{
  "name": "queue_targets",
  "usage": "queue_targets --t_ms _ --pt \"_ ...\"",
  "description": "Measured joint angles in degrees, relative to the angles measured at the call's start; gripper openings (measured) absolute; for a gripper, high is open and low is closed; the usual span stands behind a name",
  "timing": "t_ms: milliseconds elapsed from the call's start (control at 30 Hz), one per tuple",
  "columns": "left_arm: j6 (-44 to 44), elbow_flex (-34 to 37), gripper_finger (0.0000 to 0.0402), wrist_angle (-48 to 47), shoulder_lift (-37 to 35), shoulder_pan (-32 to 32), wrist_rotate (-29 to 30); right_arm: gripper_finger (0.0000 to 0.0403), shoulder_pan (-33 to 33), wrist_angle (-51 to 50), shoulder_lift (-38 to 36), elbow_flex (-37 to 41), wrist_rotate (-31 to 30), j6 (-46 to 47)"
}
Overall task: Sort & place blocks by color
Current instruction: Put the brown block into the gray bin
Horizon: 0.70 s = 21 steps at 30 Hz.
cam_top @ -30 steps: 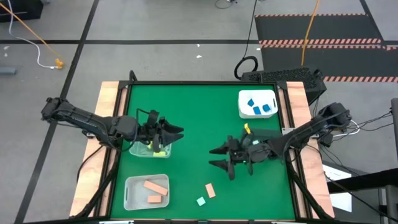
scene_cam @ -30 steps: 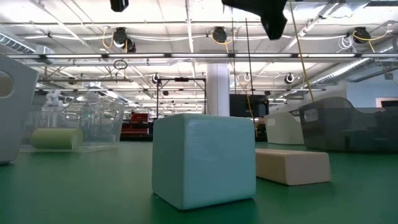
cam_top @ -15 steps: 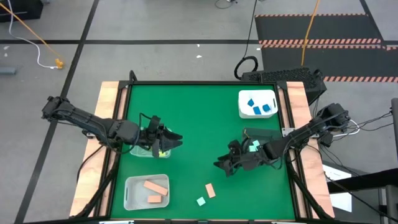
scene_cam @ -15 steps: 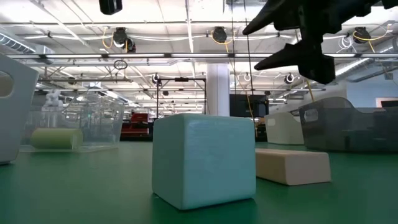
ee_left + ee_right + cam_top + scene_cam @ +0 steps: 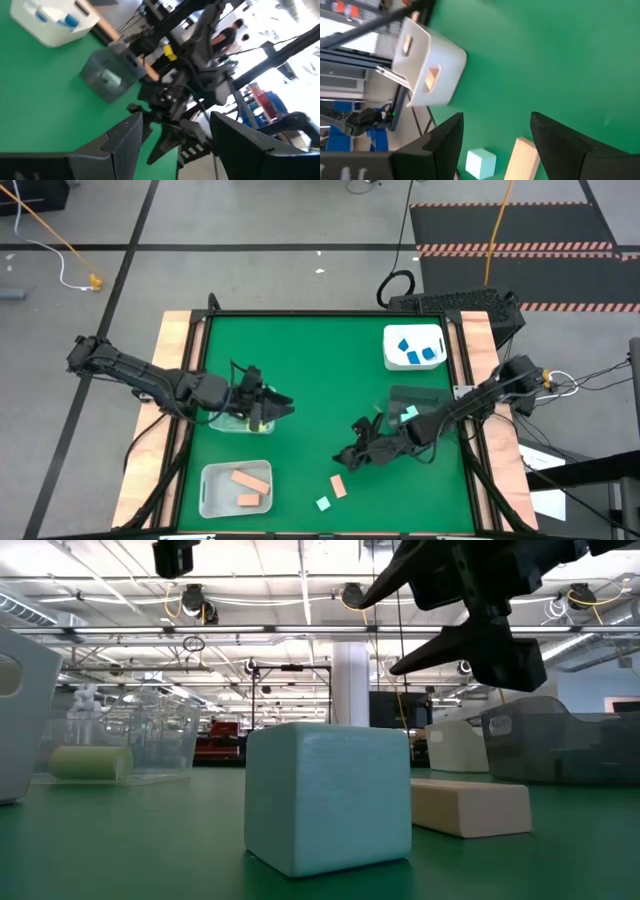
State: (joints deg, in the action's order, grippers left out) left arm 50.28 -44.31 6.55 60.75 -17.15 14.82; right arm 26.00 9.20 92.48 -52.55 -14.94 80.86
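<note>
Right gripper [image 5: 345, 457], fingers apart and empty, is hovering at lower centre of the high view just above the peach block [image 5: 338, 486] and mint cube [image 5: 323, 504], while the left gripper [image 5: 285, 408], also parted, is hanging over the clear tub [image 5: 222, 424] mid-left.

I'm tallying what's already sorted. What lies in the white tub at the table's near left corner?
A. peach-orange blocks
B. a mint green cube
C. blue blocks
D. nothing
A: the high view shows two peach-orange blocks inside the white tub; the blue ones sit in the other white tub.
</note>
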Motion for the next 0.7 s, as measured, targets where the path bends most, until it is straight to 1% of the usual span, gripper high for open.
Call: queue_targets --t_ms 100,233,367,567,700 --pt "1.1 0.0 0.0232 -2.8 0.0 -0.3 -0.6 0.0219 0.0 -3.6 1.7 -2.6 3.3 3.4" --pt "1.4 0.0 0.0232 -6.7 0.0 -0.3 -4.2 0.0219 0.4 -9.6 4.7 -6.5 7.0 7.5" --pt "1.5 0.0 0.0232 -10.0 0.0 -0.3 -5.7 0.0219 0.4 -13.5 8.0 -11.3 10.7 10.2" --pt "1.0 0.0 0.0232 -12.7 0.0 -0.3 -5.9 0.0219 0.4 -21.7 12.8 -18.2 13.5 12.8" --pt "1.0 0.0 0.0232 -13.9 0.0 -0.8 -6.0 0.0219 0.4 -25.3 14.7 -20.2 13.8 14.9"
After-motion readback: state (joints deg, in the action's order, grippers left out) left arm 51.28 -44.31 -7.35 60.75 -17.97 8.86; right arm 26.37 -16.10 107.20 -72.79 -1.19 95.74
